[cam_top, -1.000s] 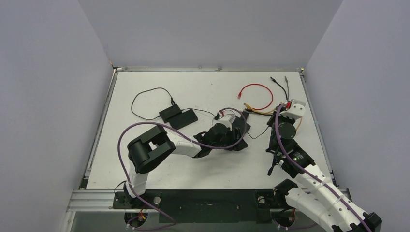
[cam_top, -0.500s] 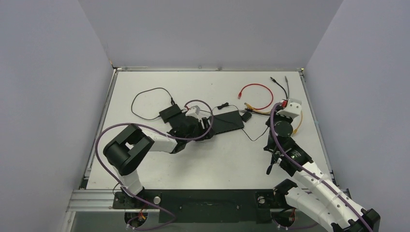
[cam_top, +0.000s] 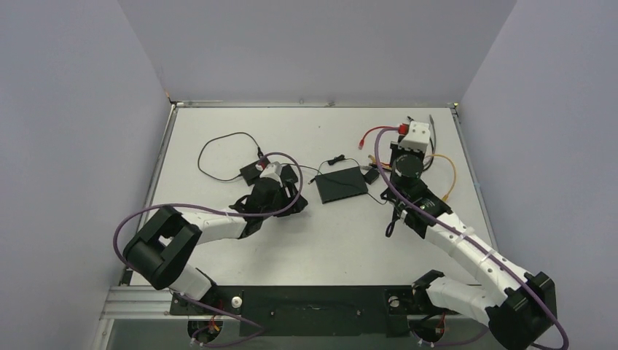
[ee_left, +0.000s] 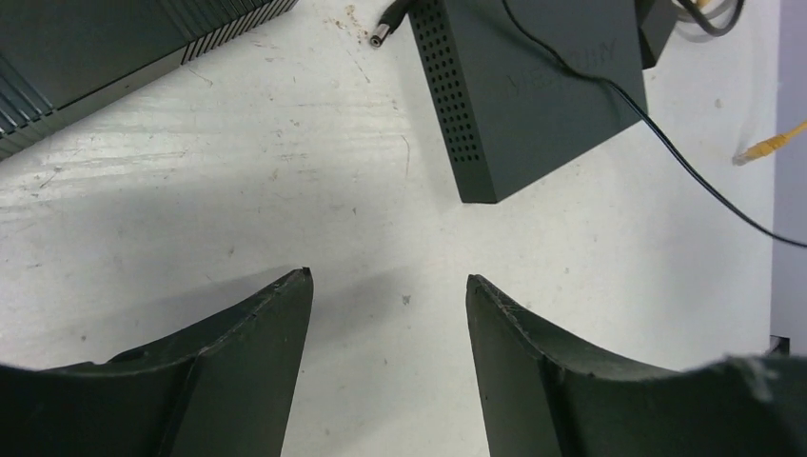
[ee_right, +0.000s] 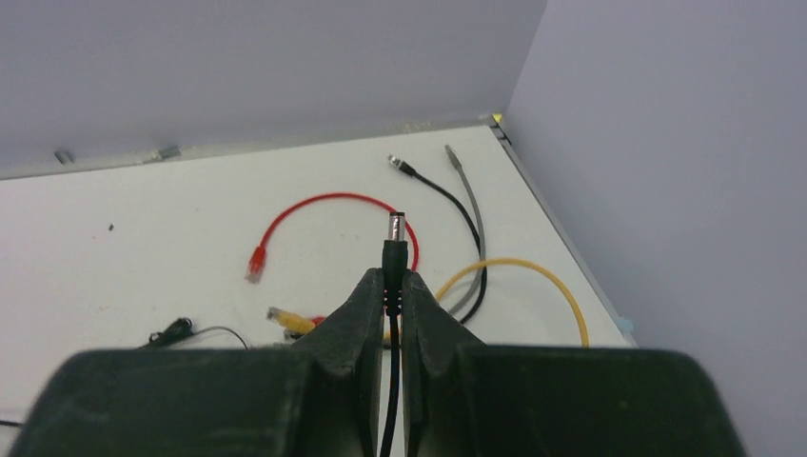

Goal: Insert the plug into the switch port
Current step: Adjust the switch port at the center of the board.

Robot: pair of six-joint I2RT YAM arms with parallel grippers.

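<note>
While the right fingers (ee_right: 354,314) pinch the plug (ee_right: 395,240) aloft, apart from the switch (cam_top: 341,184), it could twist and jam on entry. Left fingers (ee_left: 247,352) gape empty, so the switch may slide when pushed.

Plug (ee_right: 395,243) upright in right gripper (ee_right: 393,279) — red cable (ee_right: 328,198) beyond

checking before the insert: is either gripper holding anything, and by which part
The right gripper pinches the black plug by its body, just behind the metal tip. The left gripper is open and empty.
</note>
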